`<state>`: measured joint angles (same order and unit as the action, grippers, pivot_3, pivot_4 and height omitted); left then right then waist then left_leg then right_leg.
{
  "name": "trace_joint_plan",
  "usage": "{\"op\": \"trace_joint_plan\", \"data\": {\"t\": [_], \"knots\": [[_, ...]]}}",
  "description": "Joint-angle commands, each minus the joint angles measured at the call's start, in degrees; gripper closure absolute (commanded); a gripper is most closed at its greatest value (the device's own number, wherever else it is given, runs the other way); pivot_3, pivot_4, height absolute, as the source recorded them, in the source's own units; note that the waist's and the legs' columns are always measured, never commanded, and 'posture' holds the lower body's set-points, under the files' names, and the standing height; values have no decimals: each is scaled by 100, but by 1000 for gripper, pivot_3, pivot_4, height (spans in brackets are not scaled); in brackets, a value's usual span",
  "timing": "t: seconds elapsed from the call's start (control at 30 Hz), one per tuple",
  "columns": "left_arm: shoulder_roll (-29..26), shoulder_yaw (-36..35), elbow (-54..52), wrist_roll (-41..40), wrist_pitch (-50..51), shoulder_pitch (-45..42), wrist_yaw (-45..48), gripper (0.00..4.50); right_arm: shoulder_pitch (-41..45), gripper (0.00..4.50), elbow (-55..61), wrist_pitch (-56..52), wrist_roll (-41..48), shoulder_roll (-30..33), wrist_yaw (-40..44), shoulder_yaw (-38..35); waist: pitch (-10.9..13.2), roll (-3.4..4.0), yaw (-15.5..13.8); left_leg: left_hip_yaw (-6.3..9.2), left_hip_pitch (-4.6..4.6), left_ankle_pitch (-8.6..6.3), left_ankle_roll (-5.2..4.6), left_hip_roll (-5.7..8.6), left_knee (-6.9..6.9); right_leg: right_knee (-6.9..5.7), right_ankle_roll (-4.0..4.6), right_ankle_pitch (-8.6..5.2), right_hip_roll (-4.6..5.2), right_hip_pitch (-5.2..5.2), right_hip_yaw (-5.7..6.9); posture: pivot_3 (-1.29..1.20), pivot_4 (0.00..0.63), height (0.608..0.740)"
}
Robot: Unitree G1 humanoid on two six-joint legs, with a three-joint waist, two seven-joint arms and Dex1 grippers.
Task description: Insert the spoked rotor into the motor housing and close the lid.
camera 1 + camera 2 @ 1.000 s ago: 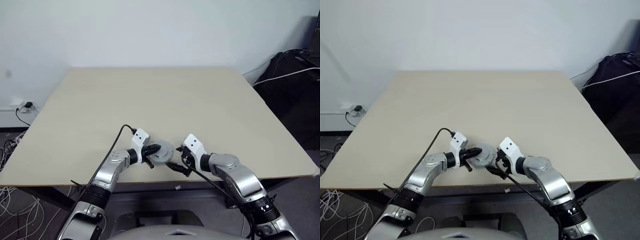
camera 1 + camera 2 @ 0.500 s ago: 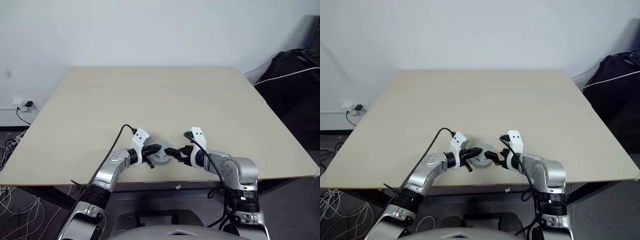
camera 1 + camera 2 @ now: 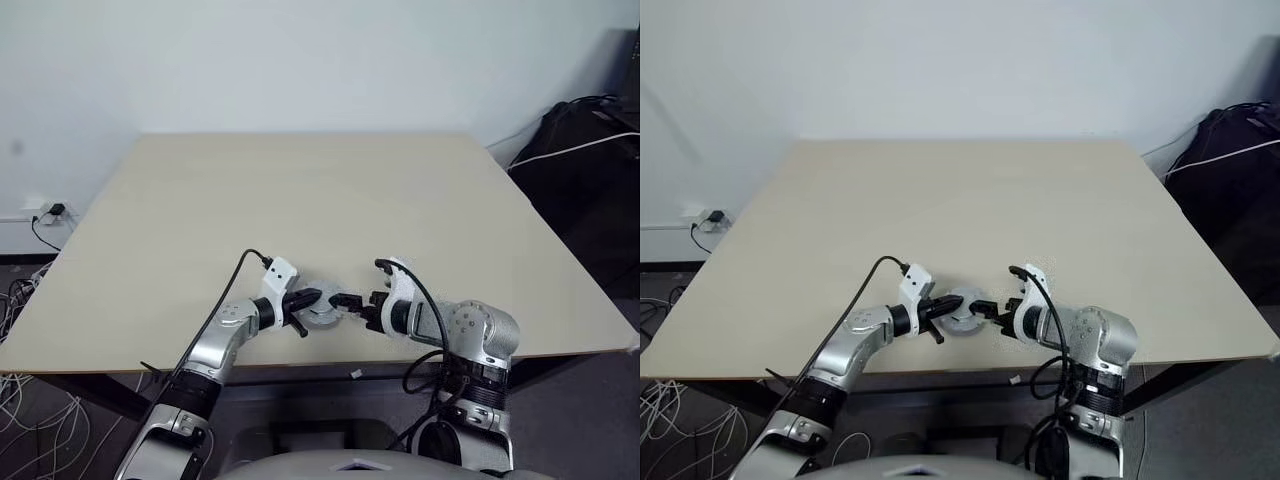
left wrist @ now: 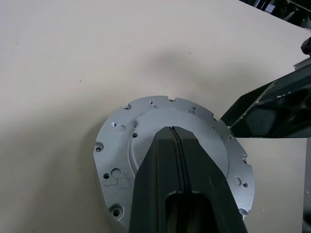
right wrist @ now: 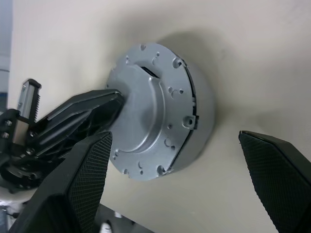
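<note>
Left pincer [image 4: 176, 133] closed, pressing on lid [image 4: 146, 116]; right pincer [image 5: 180, 167] wide open beside it.

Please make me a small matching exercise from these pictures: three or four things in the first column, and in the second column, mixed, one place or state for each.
Things
1. left gripper
2. right gripper
3. lid
4. table

Places or states
A. plain grey face showing, seated on the round assembly
B. fingers spread wide, both at the right side of the assembly
C. pale beige, carries the assembly near its front edge
D. fingers shut, tips resting on the lid

Pairs: 1-D, 2-B, 3-A, 4-C
</note>
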<state>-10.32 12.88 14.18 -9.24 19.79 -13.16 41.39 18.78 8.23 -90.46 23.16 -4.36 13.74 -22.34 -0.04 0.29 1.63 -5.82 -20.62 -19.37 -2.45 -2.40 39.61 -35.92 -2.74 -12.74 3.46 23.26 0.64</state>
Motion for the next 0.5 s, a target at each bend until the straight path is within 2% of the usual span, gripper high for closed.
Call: {"op": "trace_joint_plan", "data": {"t": [0.03, 0.5], "knots": [[-12, 51, 23, 16, 122, 58, -3, 4500, 148, 19, -78, 70, 61, -120, -72, -128, 0, 1, 2, 1, 0, 0, 0, 0, 0, 0, 0, 0, 0, 0, 0, 0, 0, 740], [-42, 42, -65, 7, 161, 110, -1, 4500, 202, 19, -666, 590, 201, -604, -430, -509, -3, 4, 54, 0, -1, 5, 6, 0, 0, 0, -22, 13, 0, 0, -1, 0, 0, 740]]}}
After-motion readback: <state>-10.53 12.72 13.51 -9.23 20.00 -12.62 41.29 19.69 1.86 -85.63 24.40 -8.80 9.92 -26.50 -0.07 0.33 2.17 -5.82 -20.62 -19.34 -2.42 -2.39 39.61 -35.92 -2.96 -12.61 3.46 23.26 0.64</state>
